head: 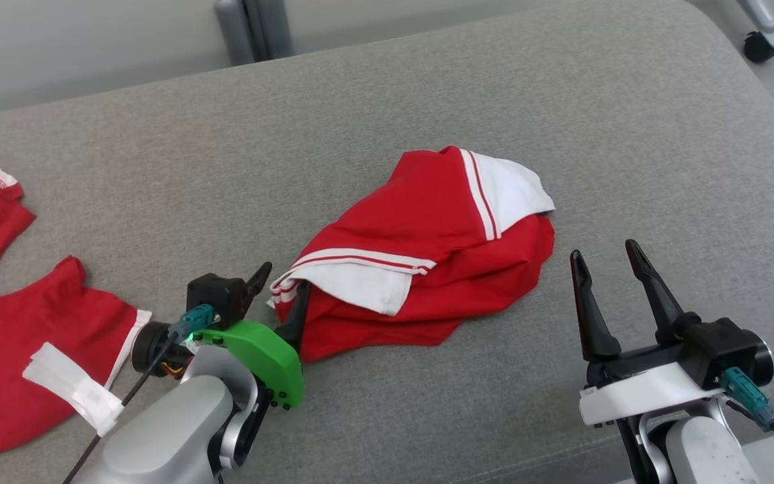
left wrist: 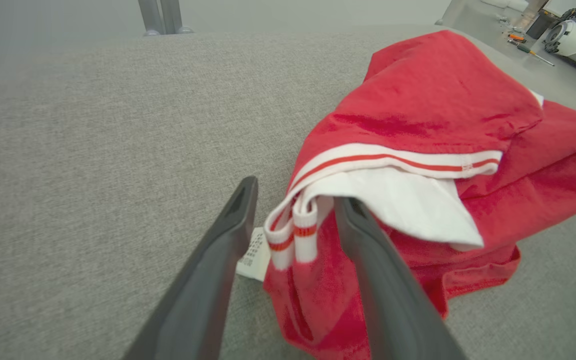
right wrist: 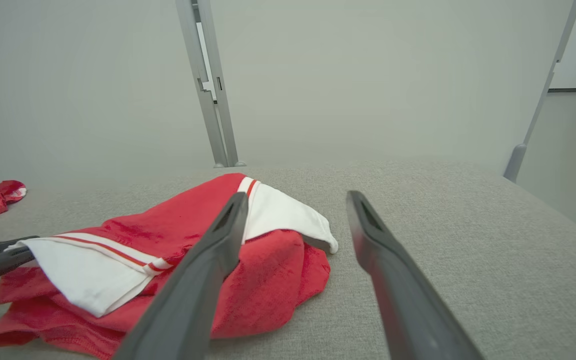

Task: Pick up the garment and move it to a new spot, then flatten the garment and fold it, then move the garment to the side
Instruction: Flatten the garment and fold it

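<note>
Folds of cloth piled on one another make up the red garment (head: 420, 228), which lies in a loose heap at the centre of the head view on the grey fabric worktop (head: 387, 101), far from flat. Its white striped trim (left wrist: 293, 235) pokes out toward the lower left of that frame, and that is where the left pincer (head: 286, 277) sits. Its two dark fingers are spread, one on each side of the doubled trim, with the cloth loose between them rather than pinched. A hem edge like this is probably chosen because it gives a firm, findable line to pull the heap open from. A small white label (left wrist: 253, 255) shows just beside the trim, on the worktop. The right pincer (head: 603, 249) waits at the lower right of the head view, fingers wide apart and holding nothing. It is near the heap's right-hand edge but clear of it, likely so it can take the opposite side when flattening starts. A second red garment (head: 4, 336) lies at the left edge of the frame, well apart.
</note>
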`<state>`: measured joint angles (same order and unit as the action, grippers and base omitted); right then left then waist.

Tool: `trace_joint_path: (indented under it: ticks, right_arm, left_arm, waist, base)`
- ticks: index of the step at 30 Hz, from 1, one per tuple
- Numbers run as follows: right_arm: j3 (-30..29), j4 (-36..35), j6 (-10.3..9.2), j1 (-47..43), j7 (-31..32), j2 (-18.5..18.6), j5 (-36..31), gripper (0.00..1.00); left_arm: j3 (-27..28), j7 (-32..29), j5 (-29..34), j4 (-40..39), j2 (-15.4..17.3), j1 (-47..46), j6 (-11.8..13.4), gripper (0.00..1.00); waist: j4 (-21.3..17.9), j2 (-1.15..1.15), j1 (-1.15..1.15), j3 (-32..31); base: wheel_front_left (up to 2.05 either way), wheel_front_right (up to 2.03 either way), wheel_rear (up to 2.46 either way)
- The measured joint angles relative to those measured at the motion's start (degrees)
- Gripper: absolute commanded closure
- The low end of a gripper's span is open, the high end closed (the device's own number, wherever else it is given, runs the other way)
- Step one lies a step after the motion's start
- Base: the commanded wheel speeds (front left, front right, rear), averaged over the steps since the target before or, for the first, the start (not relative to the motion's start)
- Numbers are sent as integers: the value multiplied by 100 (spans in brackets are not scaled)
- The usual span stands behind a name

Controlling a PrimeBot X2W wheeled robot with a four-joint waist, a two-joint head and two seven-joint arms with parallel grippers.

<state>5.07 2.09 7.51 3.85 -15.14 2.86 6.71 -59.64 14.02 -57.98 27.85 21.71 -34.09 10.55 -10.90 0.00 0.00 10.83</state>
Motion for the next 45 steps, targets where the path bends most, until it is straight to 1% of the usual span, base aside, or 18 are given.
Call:
trace_joint_path:
  ticks: [4, 5, 7, 9, 12, 15, 18, 23, 28, 29, 30, 31, 32, 33, 37, 39, 42, 45]
  right_arm:
    - [19, -12, 0, 25, 0, 0, -82, 0]
    - [30, -9, 0, 48, 0, -2, -91, 0]
    - [46, -11, 0, 118, 0, -2, -127, 0]
    - [73, -11, 0, 157, 0, 0, -133, 0]
    - [109, -16, 0, 244, 0, -4, -149, 0]
    - [141, -13, 0, 271, 0, -1, -149, 0]
    - [141, -22, 0, 345, 0, 0, -140, 0]
    - [119, -38, 0, 363, 0, 0, -110, 0]
    - [78, -58, 0, 371, 0, 0, -41, 0]
    - [73, -58, 0, 371, 0, 1, -29, 0]
    - [71, -56, 0, 371, 0, 2, -25, 0]
    - [74, -55, 0, 371, 0, 2, -24, 0]
    - [77, -54, 0, 371, 0, 1, -22, 0]
    - [76, -54, 0, 371, 0, 1, -22, 0]
    - [55, -45, 0, 372, 0, 1, -18, 0]
    - [48, -26, 0, 371, 0, 1, -24, 0]
    - [65, -18, -1, 371, 0, 0, -24, 0]
    - [58, -27, 0, 371, 0, 0, 13, 0]
  left_arm:
    - [-241, 68, 918, -624, 192, -57, 633, 0]
    - [-338, 74, 1179, -837, 237, -126, 743, 0]
    - [-625, 59, 1662, -1260, 241, -352, 886, 0]
    - [-828, -22, 1950, -1295, 209, -521, 915, 0]
    - [-1000, -116, 2124, -1163, -48, -782, 799, 0]
    - [-1176, -201, 2348, -767, -454, -1000, 512, 0]
    - [-1287, -376, 2519, -304, -749, -1083, 207, 0]
    - [-1303, -350, 2622, 397, -1040, -1180, 123, 0]
    - [-1230, -250, 2565, 927, -1118, -1247, 78, 0]
    - [-1228, -229, 2563, 994, -1126, -1252, 63, 8]
    - [-1218, -207, 2552, 1074, -1145, -1267, 55, 22]
    - [-1206, -170, 2549, 1143, -1161, -1290, 55, 60]
    - [-1171, -127, 2549, 1195, -1179, -1317, 55, 89]
    - [-1149, -89, 2549, 1224, -1192, -1339, 55, 100]
    - [-1078, -25, 2525, 1303, -1280, -1384, 48, 100]
    - [-1051, -27, 2463, 1265, -1316, -1425, -53, 100]
    - [-953, -212, 2272, 964, -1379, -1743, -323, 100]
    - [-897, -712, 2204, 647, -1418, -2359, -608, 100]
  waist:
    - [241, 0, 0, 66]
    - [296, 0, 0, 83]
    - [396, 0, 0, 142]
    - [415, 0, 0, 195]
    - [375, 0, 0, 270]
    - [269, 0, 0, 331]
    - [133, 0, 0, 397]
    - [-104, 0, 0, 531]
    - [-333, 0, 0, 664]
    - [-364, 0, 0, 683]
    - [-399, 0, 0, 704]
    - [-429, 0, 0, 723]
    - [-457, 0, 0, 739]
    - [-474, 0, 0, 749]
    - [-498, 0, 0, 728]
    - [-483, 0, 0, 686]
    - [-465, 0, 0, 591]
    - [-446, 0, 0, 510]
  base:
    - [0, 0, 0]
    - [0, 0, 0]
    - [0, 0, 0]
    - [0, 0, 0]
    - [0, 0, 0]
    - [0, 0, 0]
    - [0, 0, 0]
    - [0, 0, 0]
    - [0, 0, 0]
    - [0, 0, 0]
    - [0, 0, 0]
    - [0, 0, 0]
    - [0, 0, 0]
    - [0, 0, 0]
    - [0, 0, 0]
    - [0, 0, 0]
    - [0, 0, 0]
    - [0, 0, 0]
